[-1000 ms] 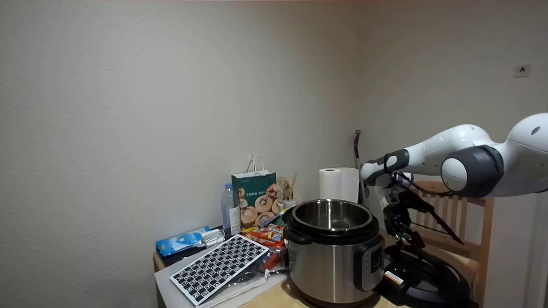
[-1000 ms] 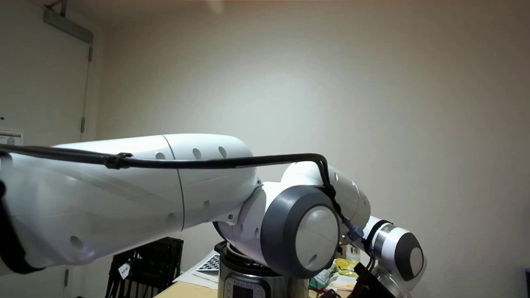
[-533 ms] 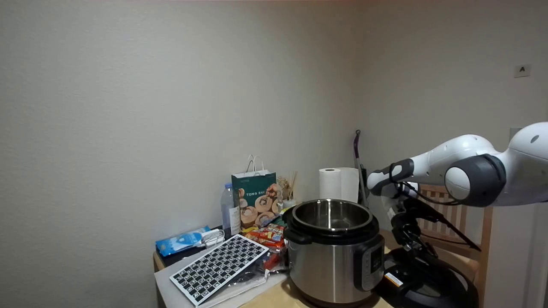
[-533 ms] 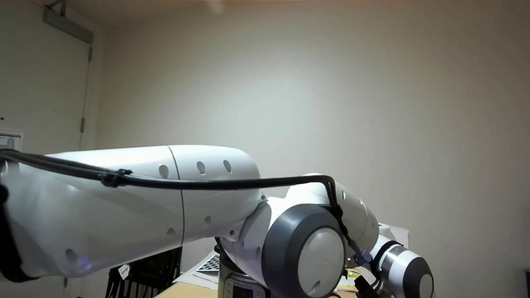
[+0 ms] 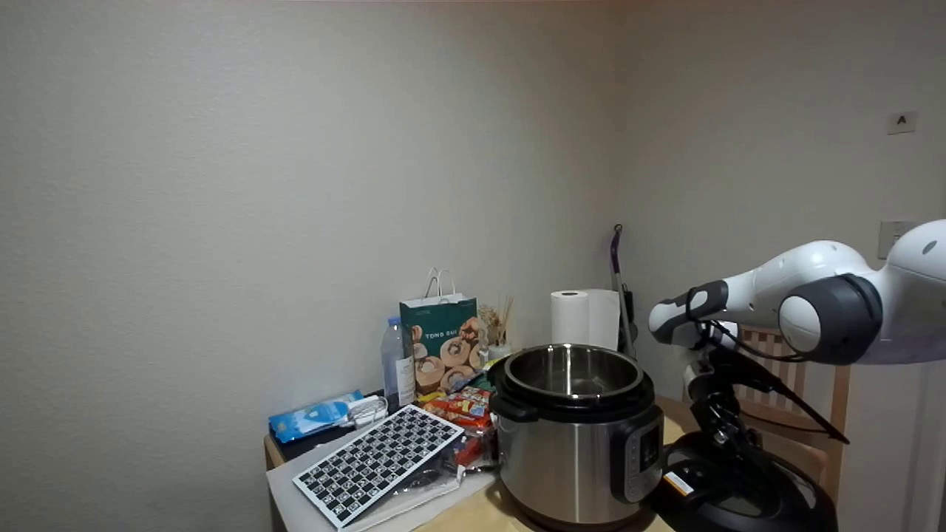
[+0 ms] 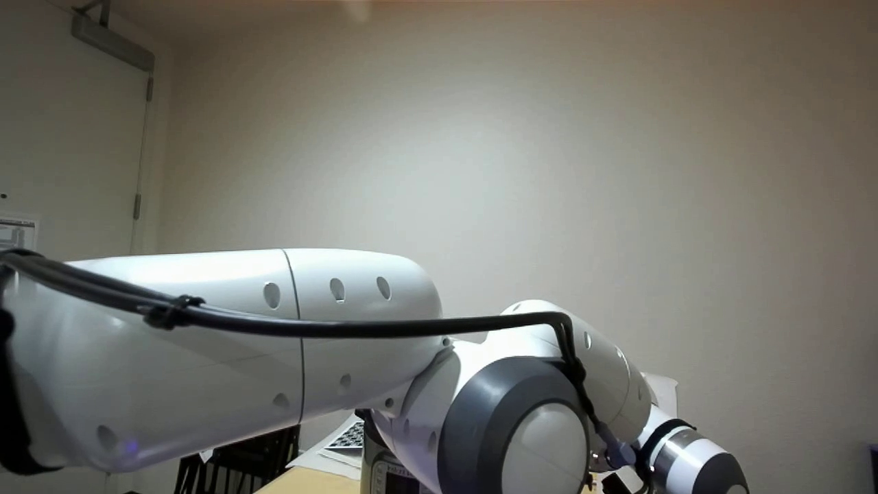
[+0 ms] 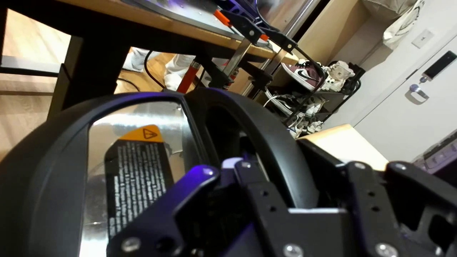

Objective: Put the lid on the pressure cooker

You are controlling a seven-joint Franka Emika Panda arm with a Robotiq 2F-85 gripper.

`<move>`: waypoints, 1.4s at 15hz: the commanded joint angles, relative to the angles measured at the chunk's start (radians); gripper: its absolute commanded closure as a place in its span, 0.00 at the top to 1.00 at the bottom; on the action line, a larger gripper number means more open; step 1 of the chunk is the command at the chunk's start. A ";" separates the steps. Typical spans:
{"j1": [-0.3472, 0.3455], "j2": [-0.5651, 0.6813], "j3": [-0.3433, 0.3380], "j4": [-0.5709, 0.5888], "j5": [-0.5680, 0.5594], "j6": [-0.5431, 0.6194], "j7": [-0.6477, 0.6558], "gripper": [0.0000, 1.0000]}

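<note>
One crowded table [image 5: 473,508] before a pale wall [image 5: 259,185], an open pressure cooker [image 5: 573,454] on it.
The lid [image 5: 728,493] is just beside the cooker, the gripper [image 7: 280,159] at its handle [image 7: 264,125]; the jaws are still closing on it. A checkered board [image 5: 379,464] and green paper bag [image 5: 443,346] share the surface; shoes [image 7: 303,75] fill a rack [image 7: 330,99] near a white door [image 7: 410,121].

Here, lower right of centre, the pressure cooker [image 5: 573,465] is carried upright by the wooden desk [image 5: 469,511]; lower left, a white sheet [image 5: 298,498] is laid.
</note>
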 commanded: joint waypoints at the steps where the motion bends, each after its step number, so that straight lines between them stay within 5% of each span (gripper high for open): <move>1: -0.021 -0.008 0.020 0.029 0.057 -0.053 0.051 0.14; 15: 0.003 -0.252 0.015 -0.040 0.095 0.277 0.009 0.03; 21: 0.089 -0.358 -0.043 -0.160 0.056 0.715 0.024 0.03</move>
